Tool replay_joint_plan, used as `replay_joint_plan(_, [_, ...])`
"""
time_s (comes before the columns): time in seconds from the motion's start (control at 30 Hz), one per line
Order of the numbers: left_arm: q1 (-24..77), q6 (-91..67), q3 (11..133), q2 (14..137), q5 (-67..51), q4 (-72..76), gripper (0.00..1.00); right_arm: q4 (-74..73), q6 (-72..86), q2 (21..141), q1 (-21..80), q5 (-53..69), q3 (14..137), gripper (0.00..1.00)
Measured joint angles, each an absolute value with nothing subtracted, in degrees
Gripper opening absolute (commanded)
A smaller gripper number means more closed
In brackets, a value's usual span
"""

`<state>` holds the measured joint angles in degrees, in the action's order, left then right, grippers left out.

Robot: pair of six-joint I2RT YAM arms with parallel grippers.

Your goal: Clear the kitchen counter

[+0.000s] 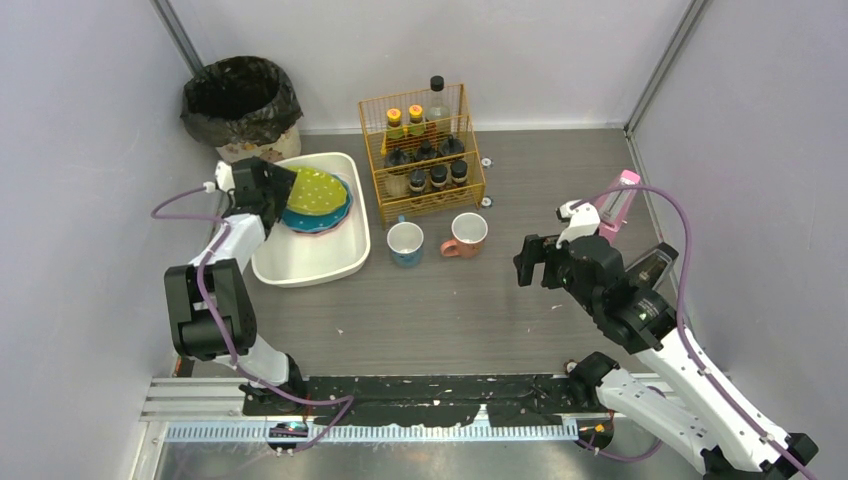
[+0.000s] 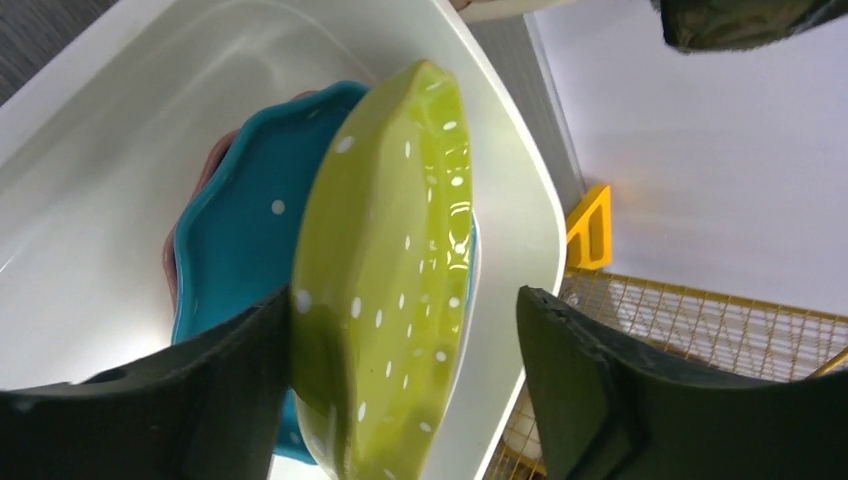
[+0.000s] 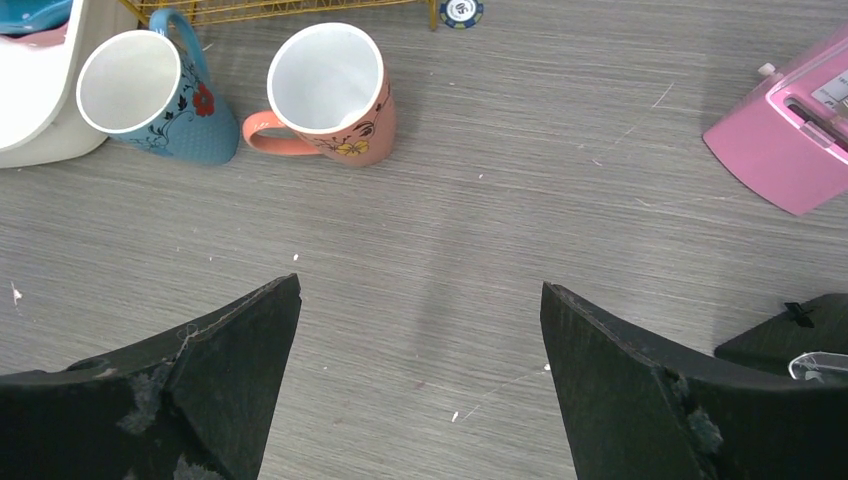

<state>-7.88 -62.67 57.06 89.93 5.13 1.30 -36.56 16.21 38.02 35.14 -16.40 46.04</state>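
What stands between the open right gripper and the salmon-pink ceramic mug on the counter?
Nothing visible does. In the right wrist view, only bare grey wood-grain kitchen counter lies between the right gripper and the salmon-pink ceramic mug. The blue floral ceramic mug stands beside it, not in the path.

White-black arms (image 1: 228, 248), purple cables (image 1: 684, 262)

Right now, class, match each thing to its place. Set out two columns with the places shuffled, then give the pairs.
1 green plate
2 blue mug
3 bottles
4 bin

A back left corner
B in the white tub
C in the yellow rack
D on the counter beside the pink mug

Pairs: 1-B, 2-D, 3-C, 4-A
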Motion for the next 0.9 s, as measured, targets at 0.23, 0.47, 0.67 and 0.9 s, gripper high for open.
replay_joint_plan(0.23, [-7.6,-55.0,61.7,90.9,3.2,-10.5,0.97,-36.6,16.7,40.9,35.1,-16.4,46.2,0.95])
replay_joint_plan(0.47, [-7.3,-46.0,67.9,93.8,0.5,-20.7,0.99,-37.5,17.5,43.7,35.1,-14.9,46.7,0.95])
replay_joint_plan(0.67, [-5.4,-41.1,70.4,94.9,-2.1,-23.6,1.00,-37.4,18.3,44.5,35.1,-13.4,46.7,0.95])
replay_joint_plan(0.9, [0.3,-35.0,70.0,89.5,-1.6,-27.5,0.99,-37.3,18.8,53.3,35.1,-11.1,49.6,0.95])
